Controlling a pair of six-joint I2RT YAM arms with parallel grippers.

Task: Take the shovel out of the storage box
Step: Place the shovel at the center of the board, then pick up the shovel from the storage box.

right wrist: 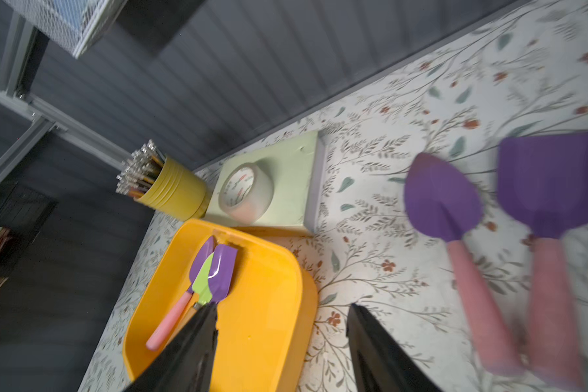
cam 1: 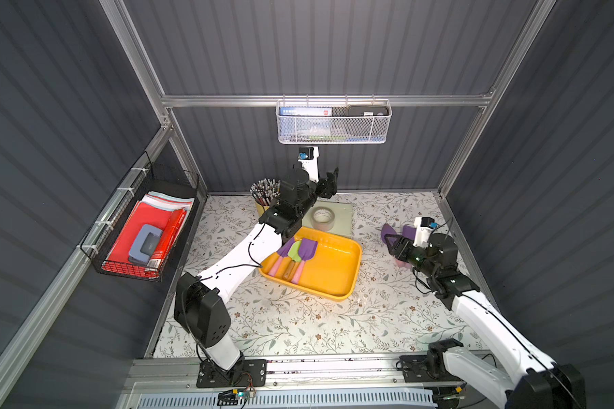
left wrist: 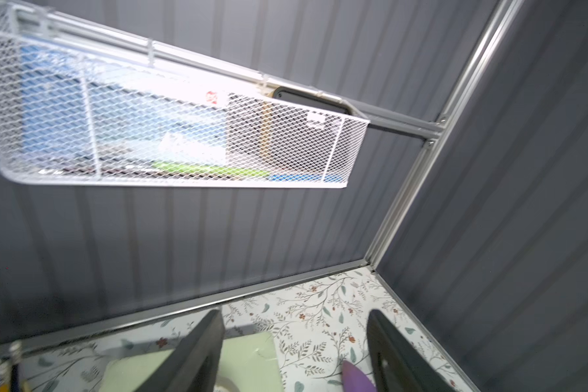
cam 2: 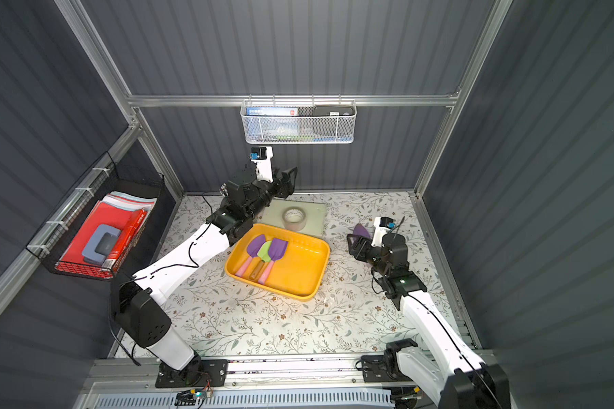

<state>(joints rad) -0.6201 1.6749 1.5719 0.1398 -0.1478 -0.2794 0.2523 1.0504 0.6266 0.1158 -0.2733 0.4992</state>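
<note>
Open floral tabletop (cam 1: 298, 329) fronted the yellow storage box (cam 1: 334, 274), its right half free; three shovels (cam 1: 307, 248), two purple, one green, lay blades rearward at its left rim. The right gripper (cam 1: 391, 244) and raised left gripper (cam 1: 330, 184) both gaped, holding nothing

Three shovels (cam 1: 294, 250) in one storage box (cam 1: 334, 270) — two shovels (right wrist: 442, 197) outside it — one tape roll (cam 1: 321, 216).

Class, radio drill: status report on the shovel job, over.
Left gripper open, empty, raised. Right gripper open, empty. Shallow yellow plastic tray holds three toy shovels; two purple pink-handled shovels lie outside. Nothing blocking.
</note>
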